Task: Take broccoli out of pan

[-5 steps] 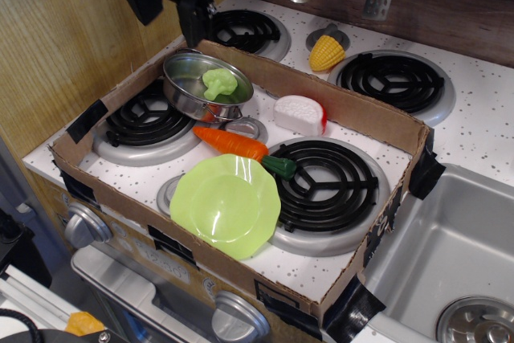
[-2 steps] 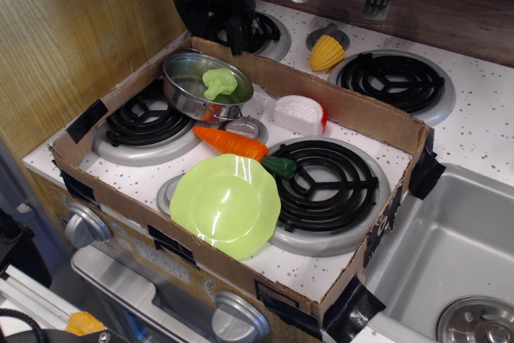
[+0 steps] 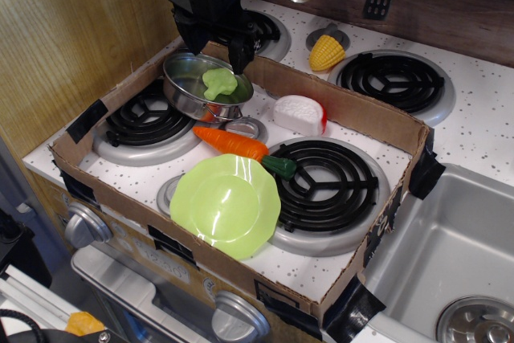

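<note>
Taking the pan (image 3: 197,88) as the landmark, the lime-green plate (image 3: 226,205) lies nearest the camera, well in front of it, and the orange carrot (image 3: 241,147) lies between plate and pan, just in front of the pan. The broccoli (image 3: 218,82) sits inside the pan, toward its right side. Just above and behind the pan hangs the black gripper (image 3: 216,48), its two fingers spread apart and holding nothing, clear of the broccoli.
</note>
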`<state>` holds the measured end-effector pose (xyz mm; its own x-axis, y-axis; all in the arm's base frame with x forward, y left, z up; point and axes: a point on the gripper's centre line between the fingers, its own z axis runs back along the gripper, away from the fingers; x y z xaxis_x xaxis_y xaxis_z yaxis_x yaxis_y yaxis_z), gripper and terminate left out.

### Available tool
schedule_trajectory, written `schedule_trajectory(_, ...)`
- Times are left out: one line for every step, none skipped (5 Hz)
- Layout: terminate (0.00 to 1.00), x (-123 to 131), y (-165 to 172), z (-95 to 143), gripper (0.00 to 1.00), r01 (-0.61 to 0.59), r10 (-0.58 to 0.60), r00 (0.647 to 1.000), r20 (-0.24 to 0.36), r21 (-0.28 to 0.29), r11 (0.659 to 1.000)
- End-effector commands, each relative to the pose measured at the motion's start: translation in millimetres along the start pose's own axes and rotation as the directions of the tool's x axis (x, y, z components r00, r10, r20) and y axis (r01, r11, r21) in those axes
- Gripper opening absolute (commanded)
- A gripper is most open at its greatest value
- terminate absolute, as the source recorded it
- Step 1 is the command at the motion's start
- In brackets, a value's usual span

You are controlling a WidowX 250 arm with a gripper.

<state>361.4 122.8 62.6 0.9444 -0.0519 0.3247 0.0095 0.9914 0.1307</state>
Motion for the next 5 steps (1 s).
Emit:
schedule_trajectory(0.0,4.4,3.3,-5.8,1.0,0.005,-0.005,1.0,0.01,-0.022,1.0)
schedule_trajectory(0.0,-2.0,4.2,-11.8,1.0,-0.001,0.002,1.0,0.011,-0.023,1.0)
schedule_trajectory(0.0,-9.0,8.3,-16.3,1.0,-0.003,0.003,1.0,0.022,-0.004,1.0)
schedule_trajectory(0.0,-12.0,12.1,-21.0,1.0,-0.011,0.01,1.0,0.028,0.014,1.0)
schedule_trajectory(0.0,-10.7,14.5,-26.1,1.0,0.0,-0.004,0.997,0.074,0.057,0.998)
